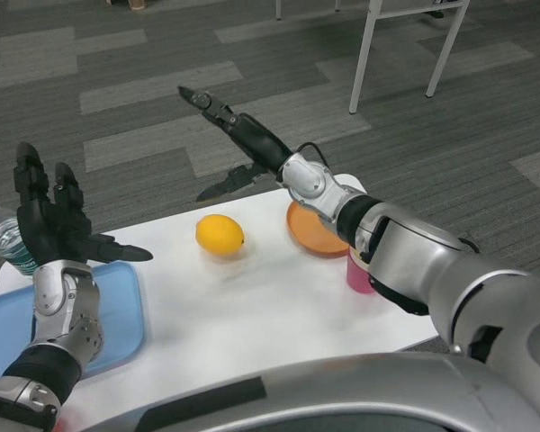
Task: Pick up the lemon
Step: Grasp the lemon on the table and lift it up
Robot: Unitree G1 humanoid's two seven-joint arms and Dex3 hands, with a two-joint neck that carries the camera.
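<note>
Reach step: the right hand (237, 148), fingers spread and empty, hangs above the smooth yellow oval lemon (220, 234) mid-frame; next, lower and close.

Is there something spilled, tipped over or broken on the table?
Nothing stands out. The lemon lies whole on the white table, the pink cup stands upright beside the orange plate, and the blue tray lies flat. No spill shows.
</note>
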